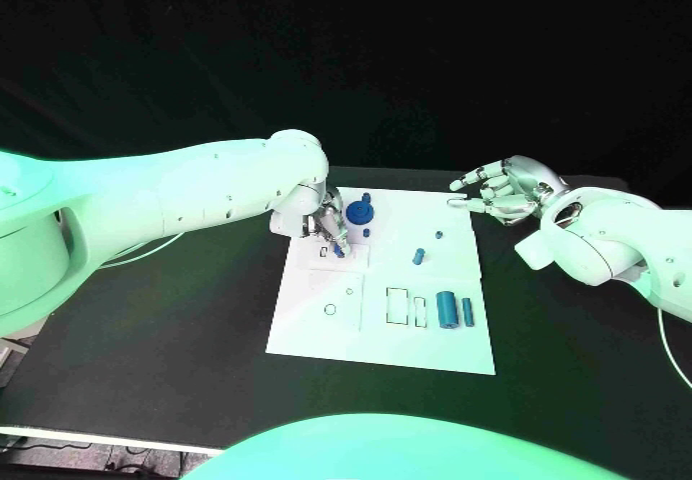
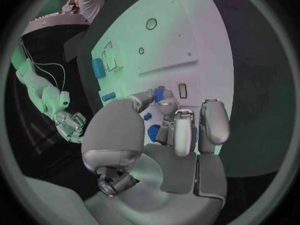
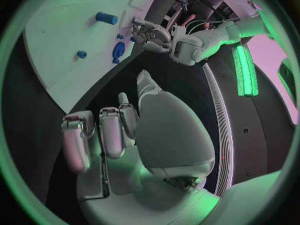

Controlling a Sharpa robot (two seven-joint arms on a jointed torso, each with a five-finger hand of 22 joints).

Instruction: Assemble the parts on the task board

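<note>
The white task board (image 1: 378, 330) lies mid-table. My left hand (image 1: 322, 222) hovers over its far left corner and pinches a small blue part (image 1: 339, 251) between thumb and a finger, low over the board; the left wrist view shows this part (image 2: 159, 92) at the fingertips (image 2: 167, 105), beside a small rectangular slot (image 2: 182, 90). A round blue part (image 1: 359, 211) lies just right of that hand. Two small blue parts (image 1: 418, 257) (image 1: 438, 236) rest mid-board. A thick blue cylinder (image 1: 449, 307) and a thin one (image 1: 467, 310) lie near the right edge. My right hand (image 1: 499, 192) hangs past the far right corner, fingers apart, holding nothing.
Outlined recesses (image 1: 397, 305) and a small round hole (image 1: 330, 309) mark the board's near half. Black table (image 1: 173, 330) surrounds the board. In the right wrist view the board (image 3: 62, 50) lies beyond my right hand (image 3: 119, 135), with a small mid-board cylinder on it.
</note>
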